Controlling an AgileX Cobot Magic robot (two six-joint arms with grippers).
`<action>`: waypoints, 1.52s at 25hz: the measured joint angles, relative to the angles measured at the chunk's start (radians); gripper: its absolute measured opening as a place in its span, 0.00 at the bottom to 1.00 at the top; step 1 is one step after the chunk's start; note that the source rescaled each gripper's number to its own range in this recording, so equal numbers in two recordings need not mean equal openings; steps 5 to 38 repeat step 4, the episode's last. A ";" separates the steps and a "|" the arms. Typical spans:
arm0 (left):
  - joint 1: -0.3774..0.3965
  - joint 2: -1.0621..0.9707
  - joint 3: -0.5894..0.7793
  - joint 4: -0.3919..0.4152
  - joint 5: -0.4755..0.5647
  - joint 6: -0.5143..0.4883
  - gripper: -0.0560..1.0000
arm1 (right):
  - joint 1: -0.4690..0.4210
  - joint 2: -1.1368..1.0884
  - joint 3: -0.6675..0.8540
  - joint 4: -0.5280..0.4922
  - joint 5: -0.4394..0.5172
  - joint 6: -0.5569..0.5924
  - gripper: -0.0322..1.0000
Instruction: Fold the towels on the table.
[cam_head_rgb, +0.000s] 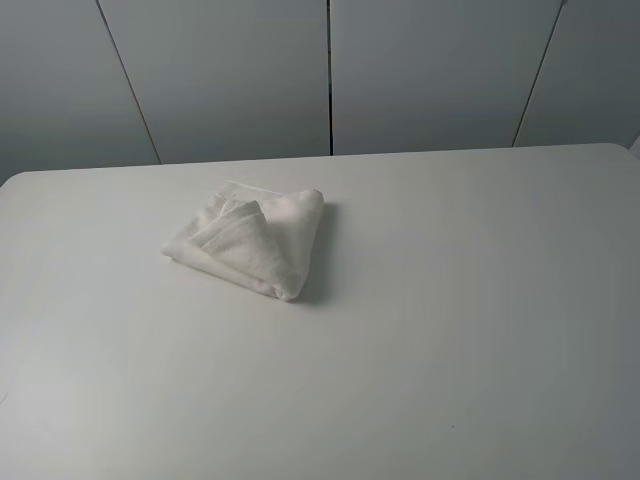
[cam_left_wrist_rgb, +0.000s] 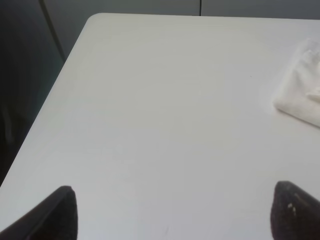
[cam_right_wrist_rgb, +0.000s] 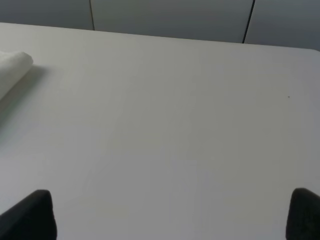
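Looking down from the high camera, you see the white towel (cam_head_rgb: 250, 242) lying folded into a rough triangular bundle on the table (cam_head_rgb: 470, 330), left of centre and toward the far edge. Your left gripper (cam_left_wrist_rgb: 172, 212) and right gripper (cam_right_wrist_rgb: 172, 215) both hang over bare tabletop, fingers spread wide, well apart from the towel and pinching nothing.

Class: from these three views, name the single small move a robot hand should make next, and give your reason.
Probably the left hand should travel toward the towel. The towel lies in a loose, bunched heap on the table, not neatly folded, and both the left and the right hand are open over bare tabletop, touching nothing.
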 joint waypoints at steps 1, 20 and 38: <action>0.000 0.000 0.000 0.000 0.000 0.000 1.00 | 0.000 0.000 0.000 0.000 0.000 0.000 1.00; 0.000 0.000 0.000 0.000 0.000 0.000 1.00 | 0.000 0.000 0.000 0.000 0.000 0.000 1.00; 0.000 0.000 0.000 0.000 0.000 0.000 1.00 | 0.000 0.000 0.000 0.000 0.000 0.000 1.00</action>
